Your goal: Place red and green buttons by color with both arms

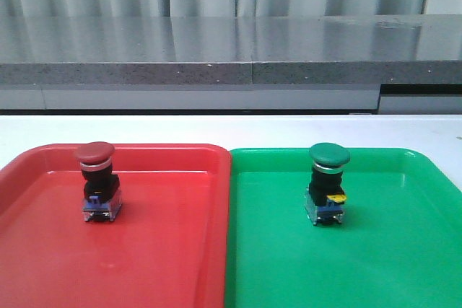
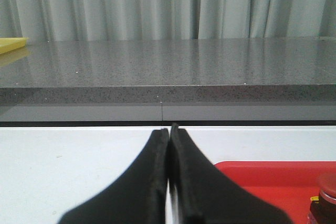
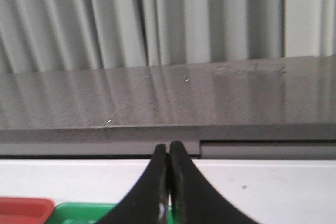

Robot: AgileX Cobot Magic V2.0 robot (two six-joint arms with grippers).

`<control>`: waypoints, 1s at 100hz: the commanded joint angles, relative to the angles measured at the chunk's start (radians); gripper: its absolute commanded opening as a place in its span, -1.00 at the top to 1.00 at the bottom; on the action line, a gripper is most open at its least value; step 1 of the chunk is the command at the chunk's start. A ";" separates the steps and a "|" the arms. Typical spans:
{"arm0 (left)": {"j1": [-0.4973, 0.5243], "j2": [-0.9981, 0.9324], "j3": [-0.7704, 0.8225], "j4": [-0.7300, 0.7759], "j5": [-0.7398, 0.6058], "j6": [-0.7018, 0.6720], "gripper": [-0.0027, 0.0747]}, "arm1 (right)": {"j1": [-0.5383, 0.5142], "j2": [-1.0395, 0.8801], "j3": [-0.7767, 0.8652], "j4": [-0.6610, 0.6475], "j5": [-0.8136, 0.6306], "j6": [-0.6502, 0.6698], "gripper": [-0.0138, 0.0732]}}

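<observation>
red button stands upright in the red tray and green button in the green tray, so sorting looks done. left wrist: left tool pressed together, empty. right wrist: right tool likewise, above the tabletop.

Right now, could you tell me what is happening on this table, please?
Nothing is being handled at this moment. The red button stands upright in the red tray, and the green button stands upright in the green tray, so each is sorted by colour. The left tool and right tool are both shut and empty, held back from the buttons; neither arm shows in the front view.
</observation>
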 commanded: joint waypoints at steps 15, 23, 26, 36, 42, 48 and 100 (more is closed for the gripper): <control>0.002 -0.022 0.010 -0.008 -0.074 0.001 0.98 | -0.031 -0.016 0.103 0.287 -0.182 -0.549 0.83; 0.002 -0.022 0.010 -0.008 -0.074 0.001 0.98 | -0.091 -0.016 0.133 0.319 -0.184 -0.561 0.83; 0.002 -0.022 0.010 -0.008 -0.074 0.001 0.98 | -0.116 -0.016 0.143 0.337 -0.185 -0.550 0.83; 0.002 -0.022 0.010 -0.008 -0.074 0.001 0.98 | -0.206 -0.016 0.154 0.345 -0.179 -0.483 0.83; 0.002 -0.022 0.010 -0.008 -0.074 0.001 0.98 | -0.267 -0.016 0.160 0.339 -0.175 -0.426 0.83; 0.002 -0.022 0.010 -0.008 -0.074 0.001 0.98 | -0.315 -0.016 0.168 0.331 -0.181 -0.371 0.83; 0.002 -0.022 0.010 -0.008 -0.074 0.001 0.98 | -0.355 -0.016 0.327 0.202 -0.358 -0.242 0.83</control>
